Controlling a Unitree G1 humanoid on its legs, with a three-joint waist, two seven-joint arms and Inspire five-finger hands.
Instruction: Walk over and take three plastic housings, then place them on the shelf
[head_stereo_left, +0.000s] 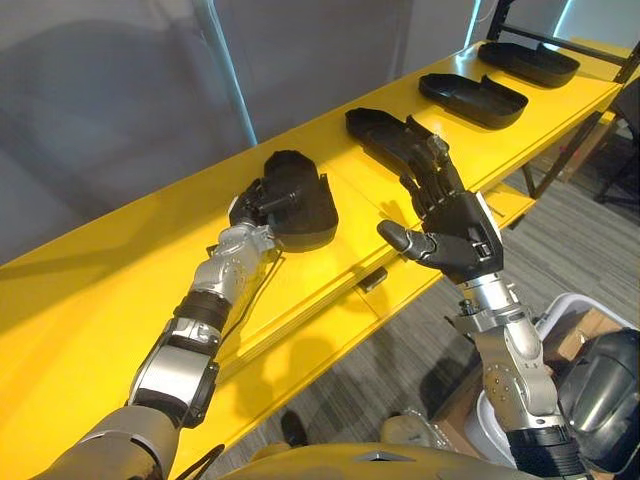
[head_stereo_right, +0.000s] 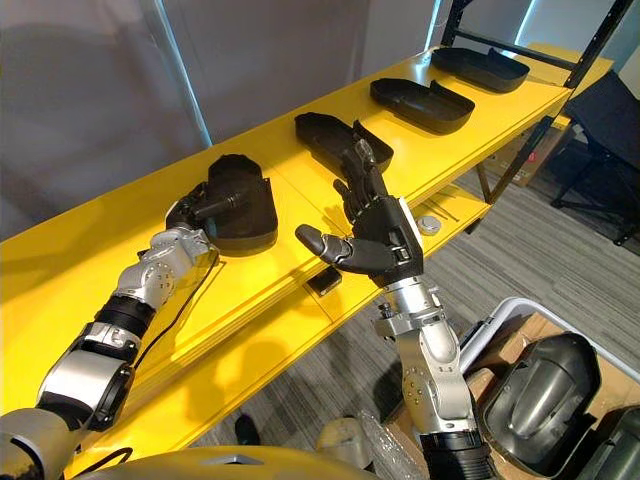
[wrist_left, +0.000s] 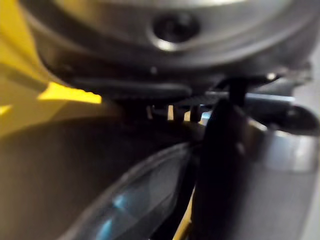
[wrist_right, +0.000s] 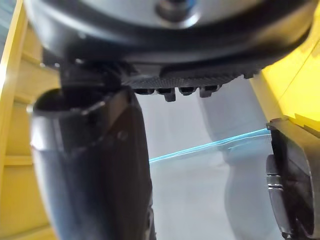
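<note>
Four black plastic housings lie in a row on the yellow shelf. My left hand rests on the near rim of the closest housing, thumb and fingers spread over its edge; the housing sits flat on the shelf top. My right hand hovers open, fingers straight, above the shelf's front edge. It is just in front of the second housing and holds nothing. The third housing and fourth housing lie farther along to the right.
A lower yellow shelf level juts out below the front edge, with a small round part on it. A white bin holding dark grey housings stands on the floor at lower right. A black rack frame rises at the far right.
</note>
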